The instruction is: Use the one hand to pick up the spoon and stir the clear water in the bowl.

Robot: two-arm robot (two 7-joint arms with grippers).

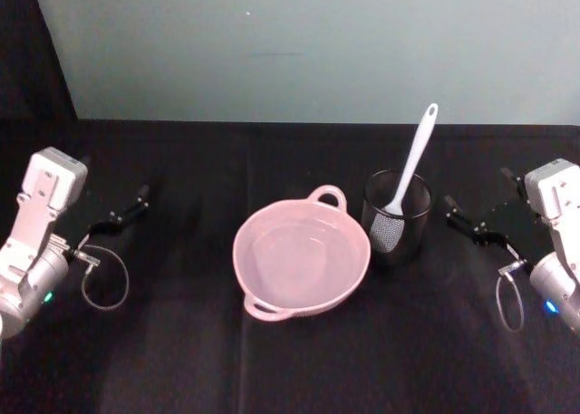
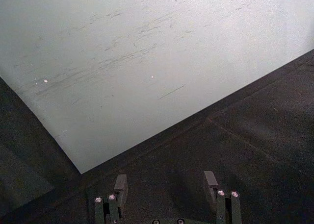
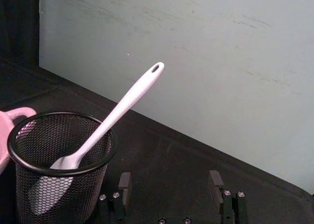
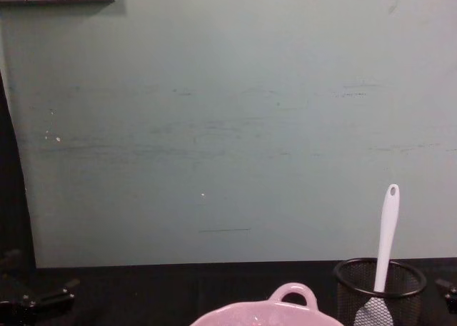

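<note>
While the right gripper [image 1: 452,211] hangs low over the black table [image 1: 272,360] with its fingers [image 3: 214,180] spread wide and nothing between them, the spoon [image 1: 412,165] is not in its grasp. It stands in a black wire-mesh cup [image 1: 412,231] just off the gripper's fingertips, on the side toward the robot's left, near but not touching. The spoon's bowl end rests at the bottom of the cup. Its white handle leans up and out over the rim, tilted back toward the pale green wall [image 1: 272,52], and the small oval hole at its tip sits well above the level of the gripper's fingers.

Past the cup, farther from the right gripper, sits the pink bowl [image 1: 240,251], between the two grippers and closer to the right one. One of its loop handles points toward the wall beside the cup, and the other points toward the robot. The cup's wall is just beside the bowl's rim; whether they touch I cannot tell. The bowl's inside is glossy and pale, with a faint sheen across the bottom.

On the far side of the bowl, well apart from it, the left gripper [image 1: 127,208] is held low over the table, its fingers [image 2: 120,185] likewise spread wide and holding nothing.
</note>
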